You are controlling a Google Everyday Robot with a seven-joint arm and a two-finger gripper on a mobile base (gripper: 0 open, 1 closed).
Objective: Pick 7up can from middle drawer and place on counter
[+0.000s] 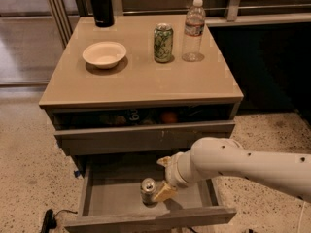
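Upright on the bare grey floor of the pulled-out middle drawer (pixel 104 198), below the front edge of the tabletop (pixel 146 84): the 7up can (pixel 148 190), silver top showing. Just right of it, the gripper (pixel 163 177), fingers (pixel 165 192) spread apart and holding nothing, the lower one touching or nearly touching the can's side. Probably light, thin-walled and slick, easily dented or tipped; best taken around mid-body with a gentle squeeze. Bowl (pixel 104 54), green can (pixel 163 42) and water bottle (pixel 194 30) towards the tabletop's back edge, black flask (pixel 100 4) at its back-left corner.
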